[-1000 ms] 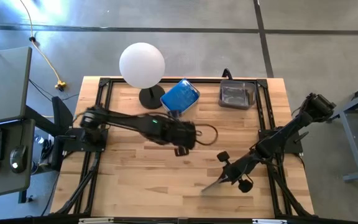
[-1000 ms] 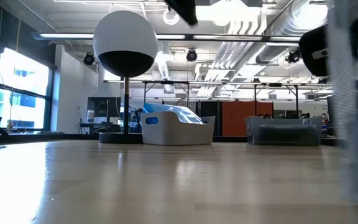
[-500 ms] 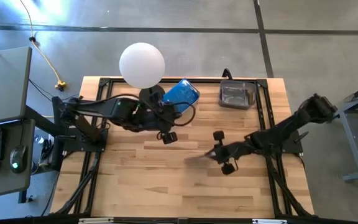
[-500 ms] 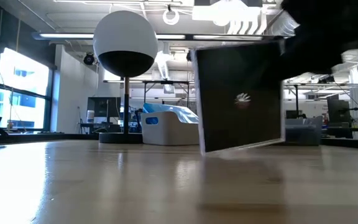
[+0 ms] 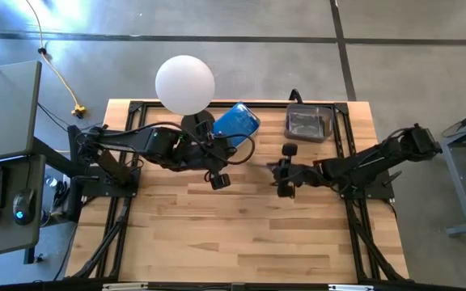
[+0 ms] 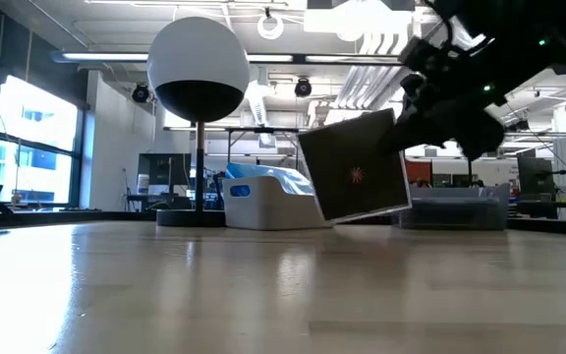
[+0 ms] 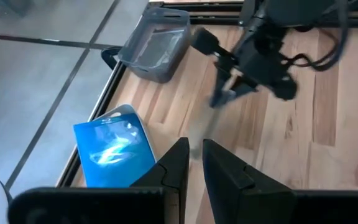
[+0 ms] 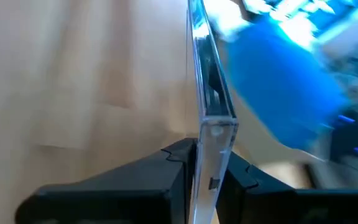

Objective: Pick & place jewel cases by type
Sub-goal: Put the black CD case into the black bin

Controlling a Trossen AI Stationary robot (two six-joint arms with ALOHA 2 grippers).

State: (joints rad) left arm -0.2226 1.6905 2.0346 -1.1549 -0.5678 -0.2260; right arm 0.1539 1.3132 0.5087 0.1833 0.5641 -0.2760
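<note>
The right gripper (image 5: 279,172) is up over the far middle of the table (image 5: 217,242), clamped on the edge of one clear jewel case (image 6: 354,179) with a black inside. From overhead you basically can't make that case out, it's edge-on and blurred. The table-level camera is the one that shows it properly: a dark square hanging tilted in the air, clear of the wood, with the gripper on its upper right corner. The right wrist camera shows the same case (image 8: 207,93) as a thin clear strip pinched between the two fingers (image 8: 129,186).

The left gripper (image 5: 219,172) sits near the lamp base, beside the white tub (image 5: 231,129); its fingers (image 7: 178,163) are nearly together with nothing between them.

Counting what shows: two tubs, the white one holding blue cases (image 5: 235,123) (a stack, can't tell how many) and a grey see-through tub (image 5: 308,123) at the far right with dark cases inside, number unclear too. One case in the air. One round white lamp (image 5: 184,84).
</note>
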